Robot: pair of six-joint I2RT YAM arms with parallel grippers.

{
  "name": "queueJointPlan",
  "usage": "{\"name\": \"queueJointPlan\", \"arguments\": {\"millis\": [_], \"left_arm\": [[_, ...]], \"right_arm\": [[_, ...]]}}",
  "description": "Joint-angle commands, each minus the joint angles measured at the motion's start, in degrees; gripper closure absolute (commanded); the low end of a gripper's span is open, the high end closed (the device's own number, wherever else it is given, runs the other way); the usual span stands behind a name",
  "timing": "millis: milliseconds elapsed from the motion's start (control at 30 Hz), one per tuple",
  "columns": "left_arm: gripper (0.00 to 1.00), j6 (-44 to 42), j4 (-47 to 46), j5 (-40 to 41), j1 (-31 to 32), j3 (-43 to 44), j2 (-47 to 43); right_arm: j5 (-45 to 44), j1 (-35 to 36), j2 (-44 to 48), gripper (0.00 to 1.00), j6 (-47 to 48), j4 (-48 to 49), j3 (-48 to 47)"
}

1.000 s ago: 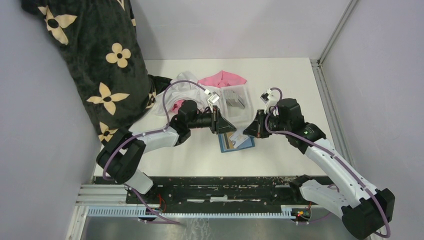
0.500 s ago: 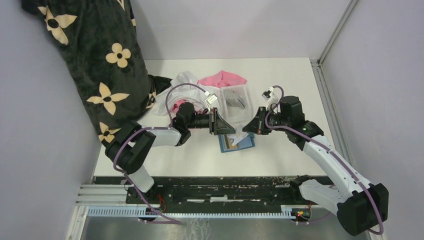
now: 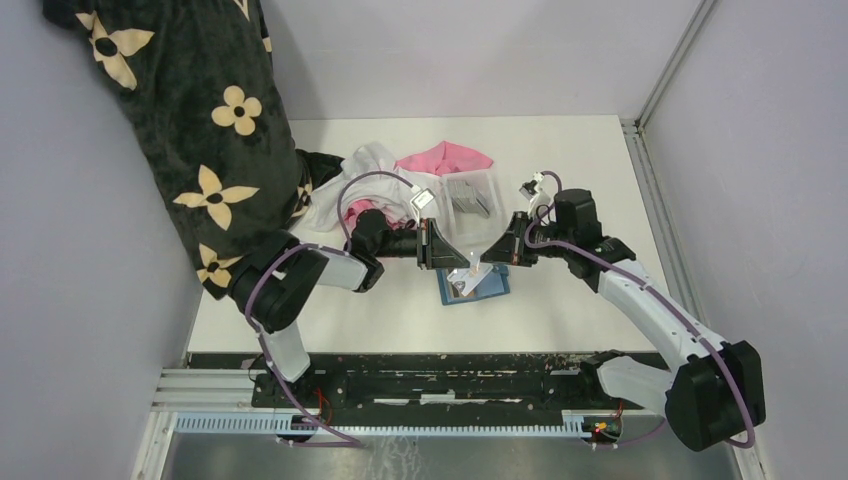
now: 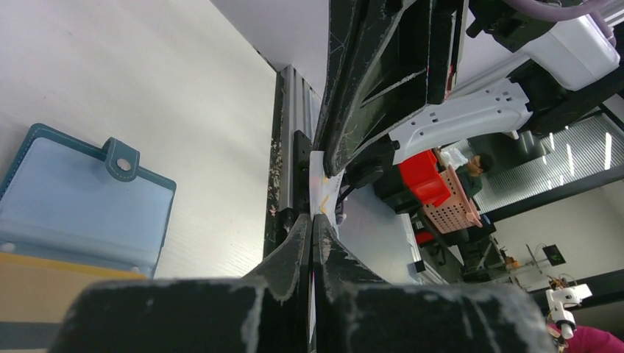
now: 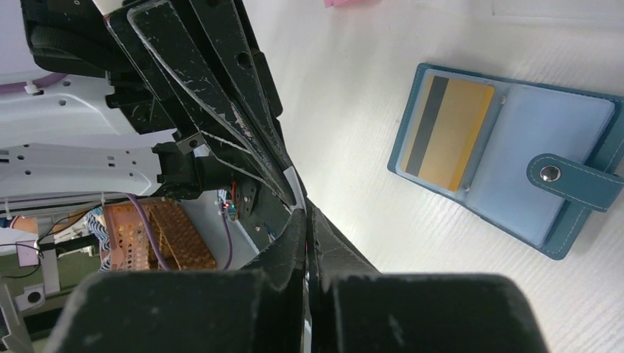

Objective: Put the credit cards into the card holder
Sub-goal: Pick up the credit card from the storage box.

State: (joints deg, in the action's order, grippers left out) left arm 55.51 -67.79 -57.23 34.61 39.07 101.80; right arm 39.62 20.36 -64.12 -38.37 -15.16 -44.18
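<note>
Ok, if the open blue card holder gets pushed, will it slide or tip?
The card holder lies open and flat on the smooth table, so it probably slides rather than tips. Its thin snap tab likely flops if lifted.

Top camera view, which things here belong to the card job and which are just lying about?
Job: card holder, gold card in it, held card pinched between left gripper and right gripper, grey cards in clear tray.
Lying about: pink cloth, white cloth, black flowered fabric.
</note>
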Motion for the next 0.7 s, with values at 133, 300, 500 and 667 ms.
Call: {"name": "queueJointPlan", "arguments": {"millis": [133, 300, 500, 667], "left_arm": [[0.97, 5.84, -11.11, 3.86, 0.55, -4.58, 1.86], [0.97, 2.06, -3.45, 23.63, 2.48, -11.68, -2.36], [0.97, 4.13, 1.58, 49.08, 11.0, -15.57, -4.78], [0.97, 10.73, 1.36, 62.01, 16.38, -14.69, -2.0]], "right_arm": [[1.65, -0.66, -1.04, 0.92, -2.42, 7.38, -0.3], [-3.75, -0.85, -0.16, 0.56, 0.7, 3.94, -0.61], [-14.76, -0.8, 1.54, 0.47, 4.47, 0.56, -0.38], [-21.99, -0.77, -0.44, 0.47, 7.91, -2.3, -0.43]]}}
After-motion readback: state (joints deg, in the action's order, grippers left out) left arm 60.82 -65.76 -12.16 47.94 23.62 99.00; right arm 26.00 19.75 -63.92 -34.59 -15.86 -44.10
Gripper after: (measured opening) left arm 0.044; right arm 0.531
